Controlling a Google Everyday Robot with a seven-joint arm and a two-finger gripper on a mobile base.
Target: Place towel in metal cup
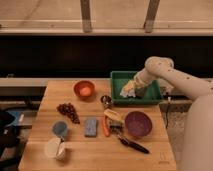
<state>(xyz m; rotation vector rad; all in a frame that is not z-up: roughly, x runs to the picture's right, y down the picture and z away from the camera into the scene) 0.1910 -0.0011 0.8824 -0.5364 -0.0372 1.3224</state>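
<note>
The towel (127, 90), a pale crumpled cloth, is inside the green tray (118, 76) at the back right of the table, towards the tray's left half. My gripper (138, 89) reaches down into the tray from the white arm on the right and sits right at the towel's right side. I cannot tell whether it touches the towel. The metal cup (106, 100), small and shiny, stands on the wooden table just outside the tray's front left corner.
An orange bowl (84, 89) stands left of the tray. Grapes (67, 111), a light blue cup (60, 128), a blue sponge (91, 126) and a white mug (55, 148) lie front left. A purple bowl (138, 123) and a black-handled tool (132, 145) lie front right.
</note>
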